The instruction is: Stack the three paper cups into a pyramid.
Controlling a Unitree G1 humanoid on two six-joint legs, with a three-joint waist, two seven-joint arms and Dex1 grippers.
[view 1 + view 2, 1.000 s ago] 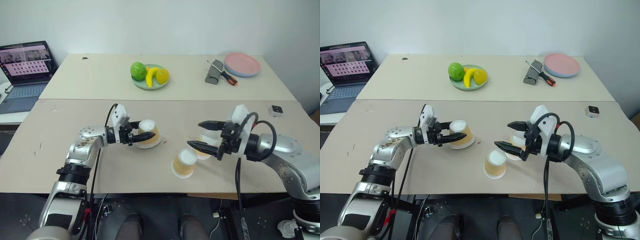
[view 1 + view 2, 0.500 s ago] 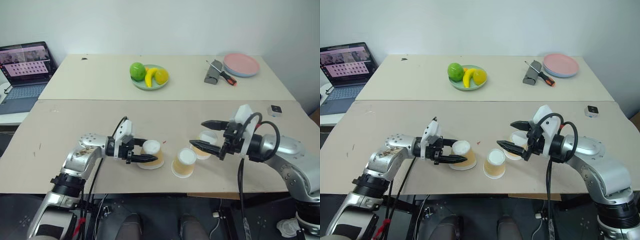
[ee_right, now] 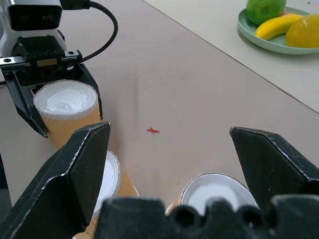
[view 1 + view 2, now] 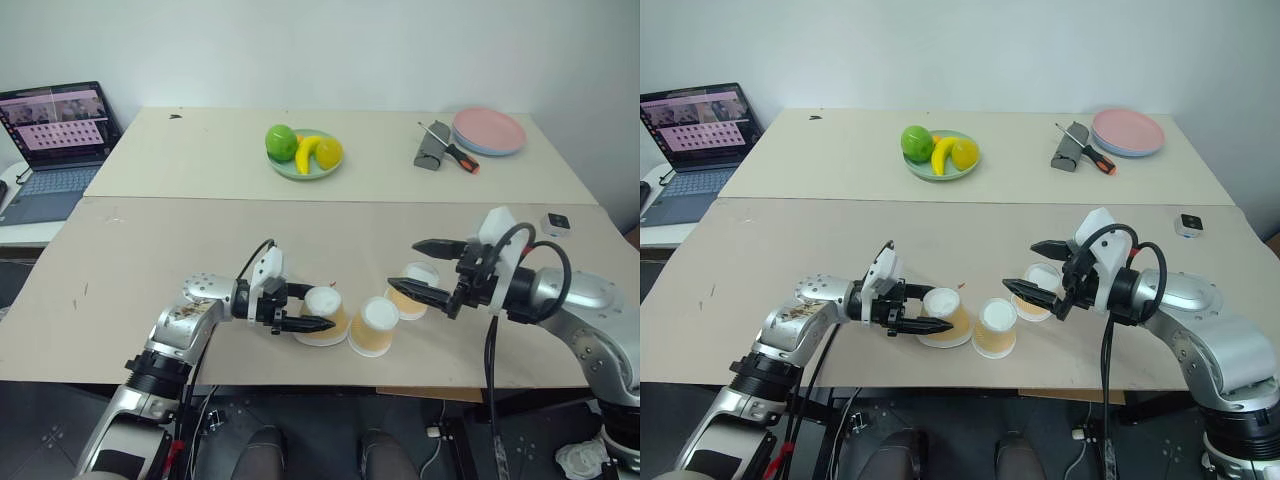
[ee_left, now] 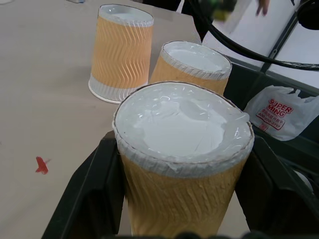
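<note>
A: Is the pyramid forming?

B: Not yet. The left gripper [image 4: 300, 315] is clenching one tan-orange tapered paper cup [image 4: 325, 314], setting it beside the middle cup [image 4: 373, 326].

A: And the right gripper [image 4: 425, 270]?

B: It is hanging spread wide over the third cup [image 4: 415, 289]; nothing is stacked.

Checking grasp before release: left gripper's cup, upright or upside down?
Upside down. The cup in the left gripper shows its closed white base on top and widens downward toward the table.
</note>
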